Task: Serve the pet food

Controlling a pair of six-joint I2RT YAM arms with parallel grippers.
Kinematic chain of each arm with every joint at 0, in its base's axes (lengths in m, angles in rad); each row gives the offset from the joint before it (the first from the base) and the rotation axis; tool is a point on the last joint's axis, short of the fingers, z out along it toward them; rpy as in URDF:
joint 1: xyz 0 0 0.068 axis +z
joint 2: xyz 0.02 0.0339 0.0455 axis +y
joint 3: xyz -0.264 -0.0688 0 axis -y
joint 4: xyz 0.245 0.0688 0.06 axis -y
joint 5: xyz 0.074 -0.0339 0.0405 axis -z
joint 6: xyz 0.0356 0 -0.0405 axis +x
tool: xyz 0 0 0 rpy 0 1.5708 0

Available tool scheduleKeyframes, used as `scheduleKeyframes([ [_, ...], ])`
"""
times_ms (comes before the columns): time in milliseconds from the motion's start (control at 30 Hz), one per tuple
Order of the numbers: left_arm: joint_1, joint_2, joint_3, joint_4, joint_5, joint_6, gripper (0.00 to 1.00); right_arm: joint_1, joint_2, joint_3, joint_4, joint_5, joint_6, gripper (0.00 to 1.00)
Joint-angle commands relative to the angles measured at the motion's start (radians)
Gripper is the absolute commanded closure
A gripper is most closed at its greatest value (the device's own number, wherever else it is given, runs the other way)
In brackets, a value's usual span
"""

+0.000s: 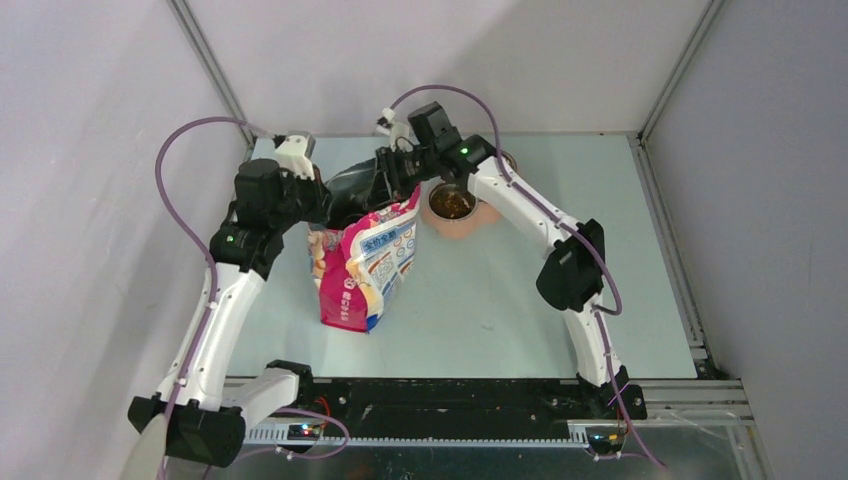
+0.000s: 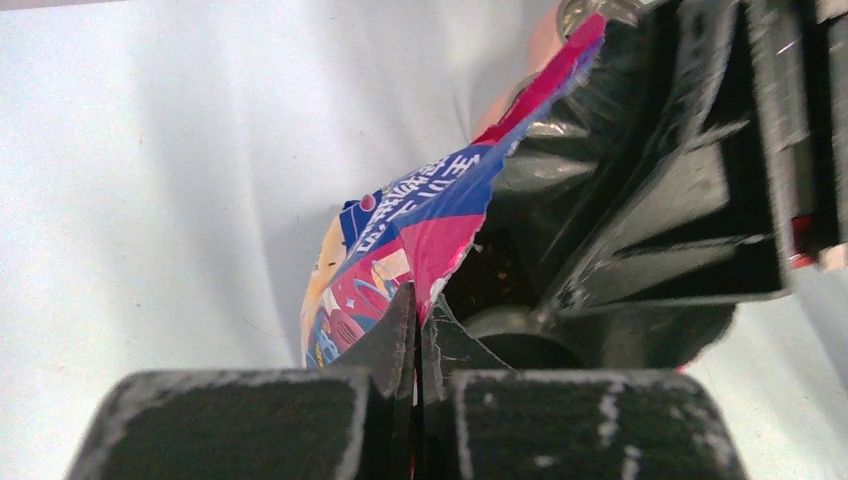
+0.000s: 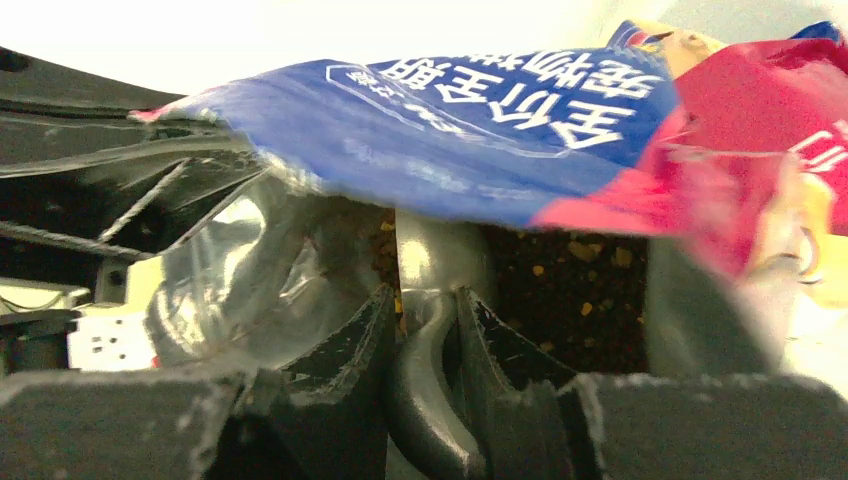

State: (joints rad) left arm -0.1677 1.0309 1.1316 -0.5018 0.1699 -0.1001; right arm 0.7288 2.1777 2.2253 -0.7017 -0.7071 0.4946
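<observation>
- the left gripper (image 2: 418, 305) is pinched fully closed on the bag (image 1: 362, 265) rim; the bag stands toward the surface's (image 1: 500, 300) left side
- the right gripper (image 3: 425, 310), jaws slightly apart, clamps the scoop (image 3: 432, 255) handle inside the bag; pet food (image 3: 575, 290) lies there
- the bowl (image 1: 455, 229) holds more

pet food (image 3: 575, 300) | small dark-brown dry kibble, a few paler bits | loose granular heap | inside the open printed bag (image 3: 480, 130), beneath its blue flap
</observation>
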Motion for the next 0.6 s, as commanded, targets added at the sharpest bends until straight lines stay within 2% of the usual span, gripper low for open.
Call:
scheduleKeyframes([
  [0, 0.005, 0.058, 0.086, -0.016, 0.002, 0.051, 1.00, -0.090, -0.126, 0.012, 0.103, -0.112, 0.162, 1.00],
  [300, 0.004, 0.073, 0.108, -0.048, 0.011, 0.136, 1.00, -0.213, -0.140, -0.014, 0.154, -0.166, 0.239, 1.00],
  [500, 0.004, 0.047, 0.140, -0.086, 0.077, 0.209, 1.00, -0.288, -0.220, -0.180, 0.298, -0.179, 0.279, 1.00],
  [567, 0.004, 0.053, 0.155, -0.100, 0.094, 0.228, 1.00, -0.302, -0.228, -0.260, 0.375, -0.192, 0.347, 1.00],
])
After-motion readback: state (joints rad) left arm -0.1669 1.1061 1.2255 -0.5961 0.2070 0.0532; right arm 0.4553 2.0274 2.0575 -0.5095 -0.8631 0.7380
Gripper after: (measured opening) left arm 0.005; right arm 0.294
